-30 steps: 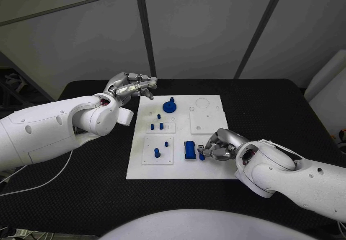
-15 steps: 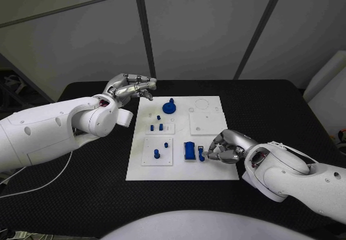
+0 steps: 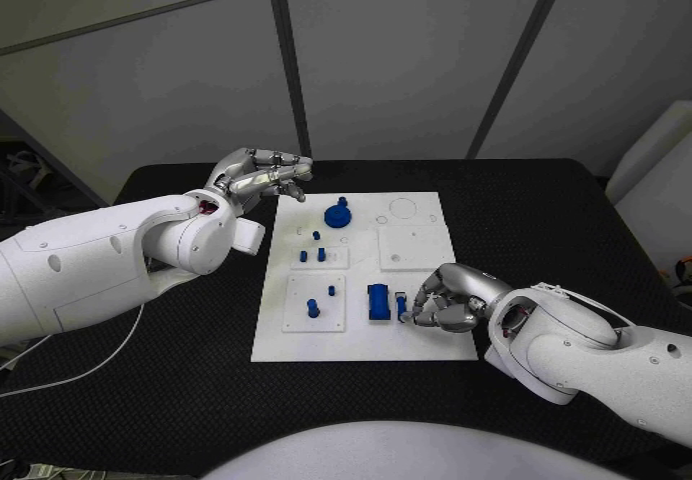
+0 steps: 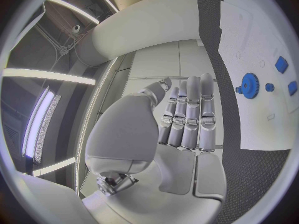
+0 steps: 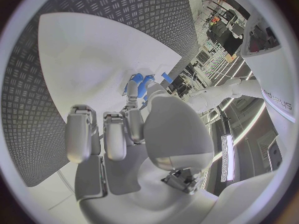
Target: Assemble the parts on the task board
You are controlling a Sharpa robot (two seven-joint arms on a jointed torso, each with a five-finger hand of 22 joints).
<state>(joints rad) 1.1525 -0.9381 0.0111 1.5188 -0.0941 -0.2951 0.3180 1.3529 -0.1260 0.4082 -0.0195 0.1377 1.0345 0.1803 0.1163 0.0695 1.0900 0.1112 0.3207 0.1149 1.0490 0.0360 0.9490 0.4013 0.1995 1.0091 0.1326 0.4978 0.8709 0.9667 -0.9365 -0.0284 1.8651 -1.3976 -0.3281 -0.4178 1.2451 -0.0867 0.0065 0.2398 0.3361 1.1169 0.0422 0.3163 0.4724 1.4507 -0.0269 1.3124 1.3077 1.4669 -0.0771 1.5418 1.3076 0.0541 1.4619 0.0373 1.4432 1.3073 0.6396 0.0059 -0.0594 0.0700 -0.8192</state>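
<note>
The white task board [image 3: 361,340] lies in the middle of the black table. On it are a blue gear [image 3: 339,214], small blue pegs [image 3: 320,254] and a blue block [image 3: 379,301]. My right hand [image 3: 447,298] is at the board's near right. Its thumb tip touches a small blue part [image 3: 401,304] right beside the block; the right wrist view shows this blue part [image 5: 138,84] at the fingertips. My left hand [image 3: 260,172] hovers off the board's far left corner, fingers stretched out side by side, holding nothing. The left wrist view shows the gear [image 4: 249,85] beyond that hand [image 4: 187,119].
Raised white sub-plates sit on the board; one at the near left [image 3: 296,318] carries two blue pegs, and one at the middle right [image 3: 418,248] is bare. Black table [image 3: 173,380] surrounds the board. Grey wall panels stand behind.
My right hand has shifted slightly over the board's near right, and the small blue part at its fingertips has crept a little away from me. The left hand has stayed put.
</note>
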